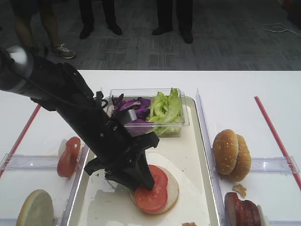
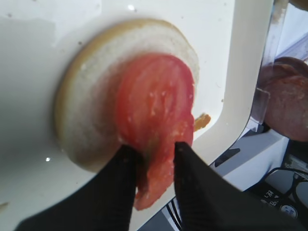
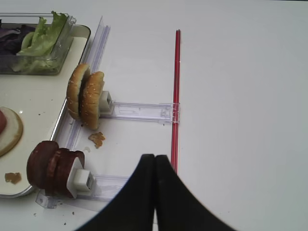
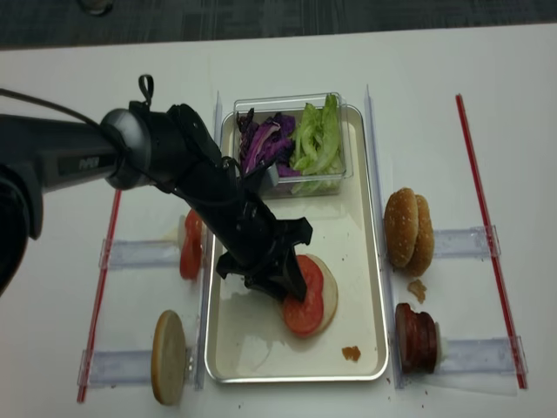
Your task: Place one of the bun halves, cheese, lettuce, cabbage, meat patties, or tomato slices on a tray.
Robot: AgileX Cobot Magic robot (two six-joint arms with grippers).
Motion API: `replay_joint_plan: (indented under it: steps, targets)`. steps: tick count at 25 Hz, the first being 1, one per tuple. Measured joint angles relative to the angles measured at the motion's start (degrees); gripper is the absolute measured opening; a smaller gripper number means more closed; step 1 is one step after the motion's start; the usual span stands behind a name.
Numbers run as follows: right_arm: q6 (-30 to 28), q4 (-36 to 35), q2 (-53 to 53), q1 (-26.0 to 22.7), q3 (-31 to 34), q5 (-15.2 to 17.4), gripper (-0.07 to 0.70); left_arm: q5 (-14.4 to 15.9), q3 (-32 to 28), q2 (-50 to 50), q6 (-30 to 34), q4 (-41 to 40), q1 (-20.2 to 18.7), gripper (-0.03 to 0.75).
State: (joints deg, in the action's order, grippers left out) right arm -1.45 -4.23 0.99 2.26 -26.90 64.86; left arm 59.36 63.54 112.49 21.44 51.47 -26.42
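Left gripper [image 2: 153, 156] is over the tray [image 1: 197, 197], jaws clamped on the near edge of a tomato slice [image 2: 156, 110] that lies flat on a bun half [image 2: 91, 106] at the tray's middle. Slice is down, probably about to be let go; its held edge hangs off the bun rim. Right gripper [image 3: 155, 166] sits off the tray's right side, jaws together, empty, parked clear of the work. Meat patties [image 3: 53, 166] and upright buns [image 3: 86, 98] wait in racks beside the tray's right rim.
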Motion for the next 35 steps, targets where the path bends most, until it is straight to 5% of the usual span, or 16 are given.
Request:
replay_joint_plan:
  steps: [8,22,35]
  targets:
    - [0.7,0.0,0.0,0.0,0.0,0.0,0.133,0.8,2.0,-0.8,-4.4,-5.1,0.0,0.187]
    - [1.1,0.0,0.0,0.0,0.0,0.0,0.133,8.5,12.2,-0.8,-16.2,-18.0,0.0,0.195]
    - [1.1,0.0,0.0,0.0,0.0,0.0,0.133,9.8,23.0,-2.3,-30.7,-36.3,-1.9,0.216]
